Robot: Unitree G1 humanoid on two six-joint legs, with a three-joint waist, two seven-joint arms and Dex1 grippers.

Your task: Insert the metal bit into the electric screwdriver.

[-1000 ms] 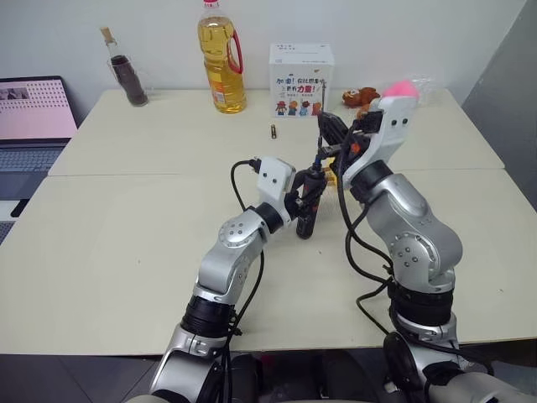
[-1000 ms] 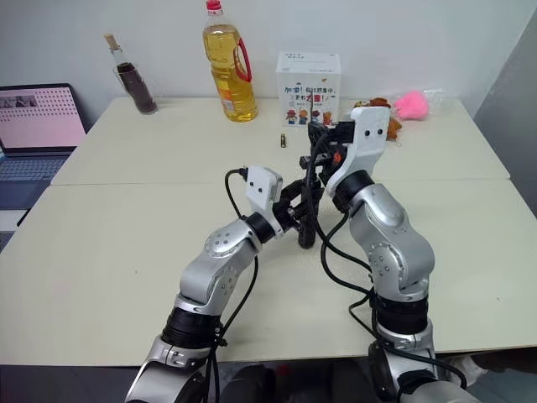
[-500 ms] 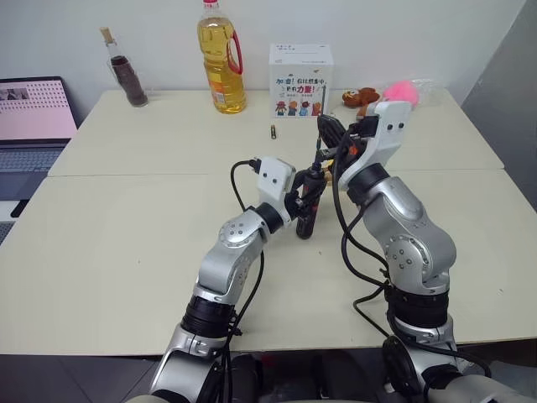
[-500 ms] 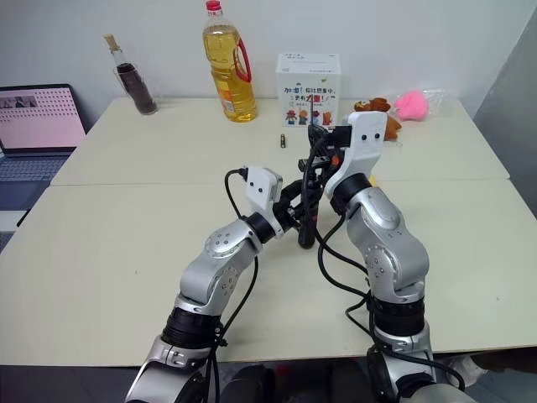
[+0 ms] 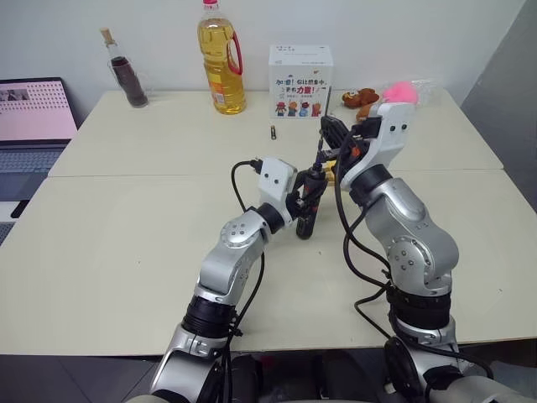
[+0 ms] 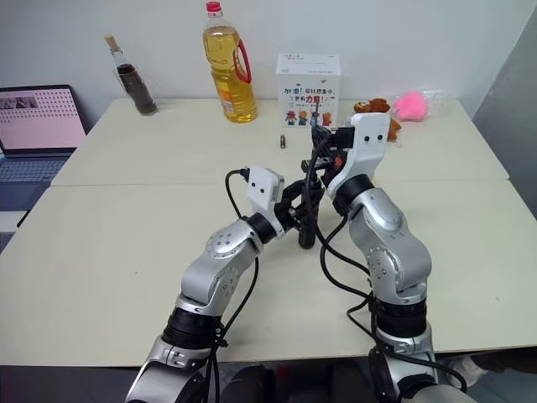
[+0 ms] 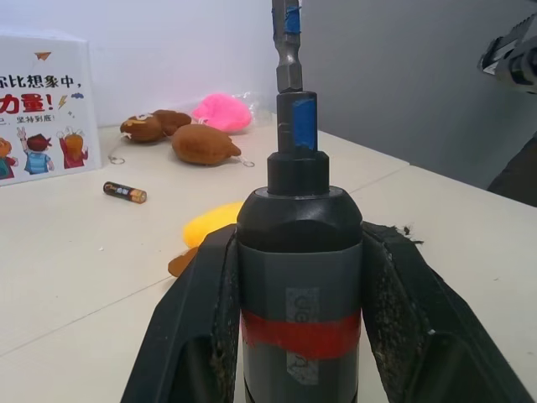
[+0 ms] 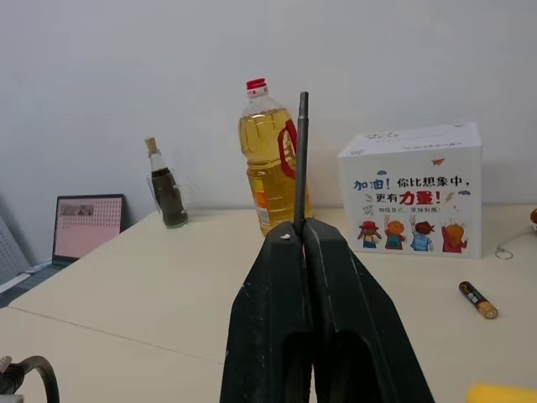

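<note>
Over on the left, the left gripper [image 7: 298, 336] is clamped round the electric screwdriver [image 7: 298, 277], holding it upright above the table [image 5: 126, 243] so its blue-tipped socket faces up and takes a bit from above. On the right, the right gripper [image 8: 302, 231] pinches the metal bit [image 8: 301, 159] between pressed-together fingers, its lower end sitting at the socket, seemingly partly in, so pushing straight down looks next
</note>
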